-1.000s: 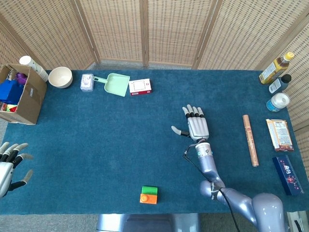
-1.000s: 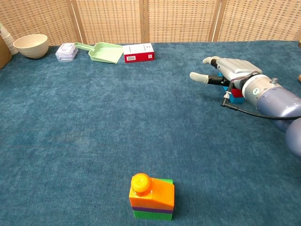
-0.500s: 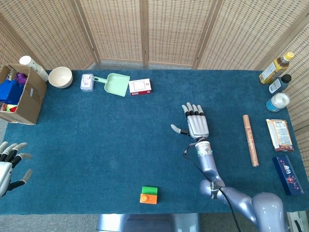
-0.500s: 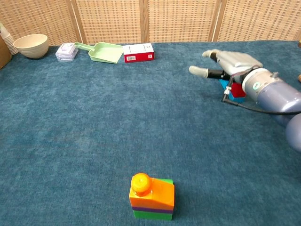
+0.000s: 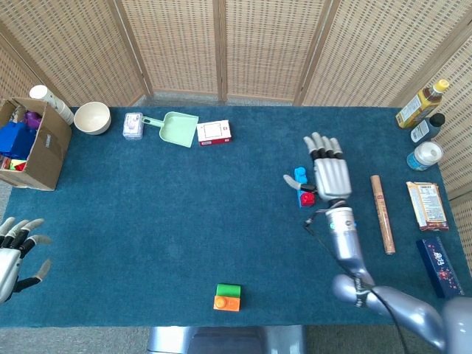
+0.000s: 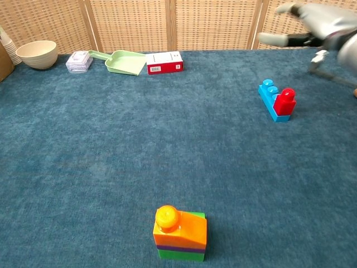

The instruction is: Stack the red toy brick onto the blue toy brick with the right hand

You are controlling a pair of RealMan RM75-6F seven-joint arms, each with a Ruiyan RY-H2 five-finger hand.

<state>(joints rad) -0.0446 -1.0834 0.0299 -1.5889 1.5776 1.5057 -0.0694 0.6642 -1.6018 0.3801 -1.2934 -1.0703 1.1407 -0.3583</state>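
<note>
A small stack of orange and green plastic bricks (image 6: 180,233) is seen nearest the camera, well in front of the long blue toy brick (image 6: 271,99). The red toy brick (image 6: 286,100) is seated on the near end of that blue brick. The right hand (image 5: 328,175) is held above and just beside it, fingers spread, nothing grasped. The left hand (image 5: 15,254) is well apart, fingers spread.
</note>
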